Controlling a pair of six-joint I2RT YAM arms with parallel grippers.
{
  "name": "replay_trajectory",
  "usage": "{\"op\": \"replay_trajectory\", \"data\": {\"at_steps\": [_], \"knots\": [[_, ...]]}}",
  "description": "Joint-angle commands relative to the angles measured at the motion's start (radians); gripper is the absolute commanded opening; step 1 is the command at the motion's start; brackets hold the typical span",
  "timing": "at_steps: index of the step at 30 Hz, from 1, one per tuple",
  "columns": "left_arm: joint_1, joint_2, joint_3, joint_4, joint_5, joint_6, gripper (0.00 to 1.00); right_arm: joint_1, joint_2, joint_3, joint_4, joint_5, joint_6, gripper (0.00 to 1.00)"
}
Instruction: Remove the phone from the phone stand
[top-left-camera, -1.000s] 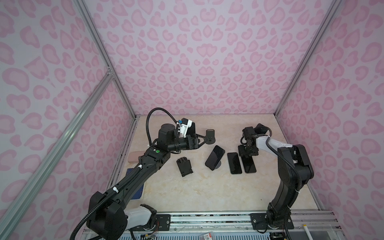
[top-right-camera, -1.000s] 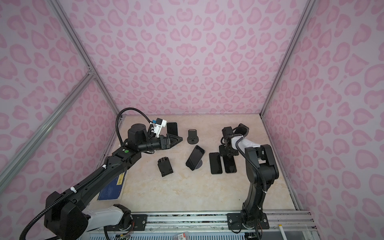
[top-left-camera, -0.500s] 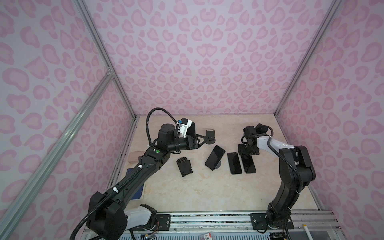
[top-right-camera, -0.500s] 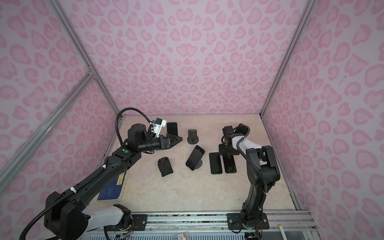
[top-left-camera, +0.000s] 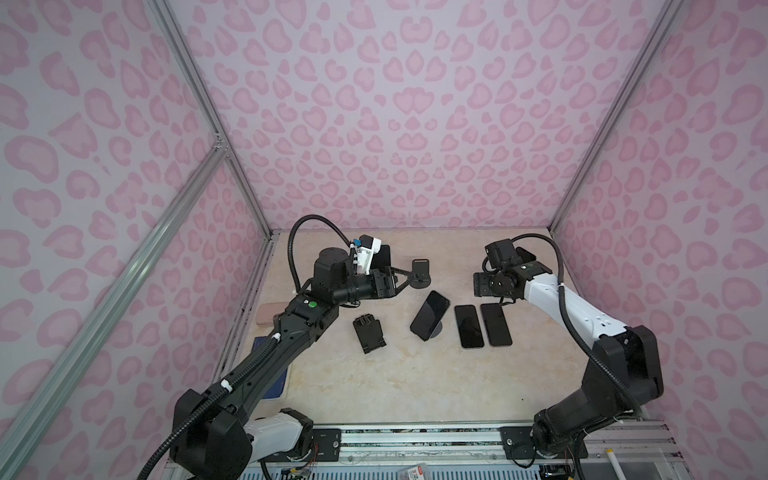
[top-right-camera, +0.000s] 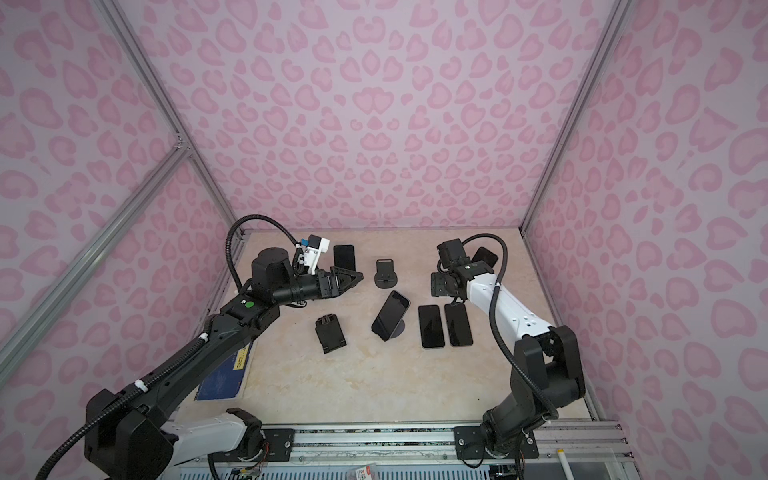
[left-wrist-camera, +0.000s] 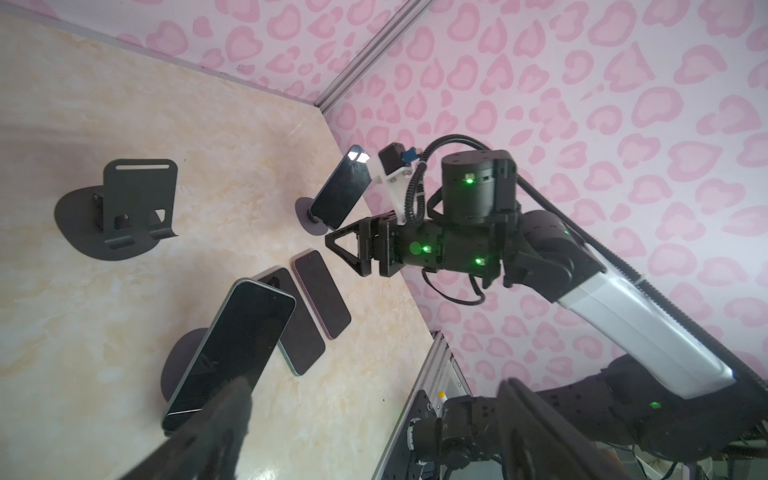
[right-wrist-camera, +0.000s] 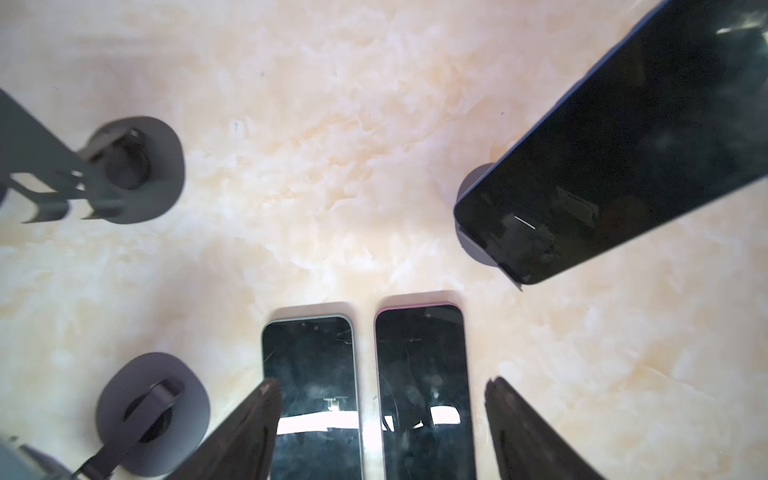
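A black phone (top-left-camera: 430, 313) (top-right-camera: 390, 309) (left-wrist-camera: 232, 349) leans on a round grey phone stand (top-left-camera: 436, 331) mid-table. A second phone (top-right-camera: 486, 257) (left-wrist-camera: 340, 187) (right-wrist-camera: 623, 145) leans on a stand at the back right, behind my right arm. My right gripper (top-left-camera: 490, 293) (top-right-camera: 442, 291) (right-wrist-camera: 380, 386) points down, open and empty, over the far ends of two phones lying flat, one green-edged (right-wrist-camera: 311, 374) and one pink-edged (right-wrist-camera: 424, 374). My left gripper (top-left-camera: 409, 279) (top-right-camera: 357, 278) (left-wrist-camera: 376, 388) is open and empty, left of an empty stand (top-left-camera: 419, 272) (left-wrist-camera: 124, 208).
A folded black stand (top-left-camera: 369, 334) lies left of centre. Another phone (top-right-camera: 344, 257) stands upright at the back left. A pink case (top-left-camera: 270, 313) and a blue booklet (top-right-camera: 222, 378) lie along the left wall. The enclosure walls close in on three sides.
My right gripper's jaws have widened, and it has lifted well up and back from the far end of the flat phones. My left arm has stayed put.
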Motion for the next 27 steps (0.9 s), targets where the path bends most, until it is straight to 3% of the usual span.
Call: {"op": "replay_trajectory", "data": {"at_steps": [1,8,14,17,27], "knots": [[0.000,-0.015,-0.003,0.009,-0.021,0.006,0.95,0.032,-0.082,-0.012,-0.023,0.109,0.079,0.80],[-0.002,-0.046,-0.009,-0.025,-0.105,0.030,0.94,0.057,-0.302,-0.140,0.050,0.052,0.133,0.79],[-0.005,-0.067,-0.014,-0.040,-0.148,0.041,0.92,0.107,-0.500,-0.321,0.119,0.073,0.169,0.79],[-0.032,-0.069,-0.015,-0.073,-0.222,0.089,0.92,0.110,-0.591,-0.405,0.141,0.037,0.175,0.80],[-0.106,-0.027,0.029,-0.180,-0.350,0.192,0.91,0.110,-0.730,-0.480,0.054,-0.003,0.138,0.87]]}}
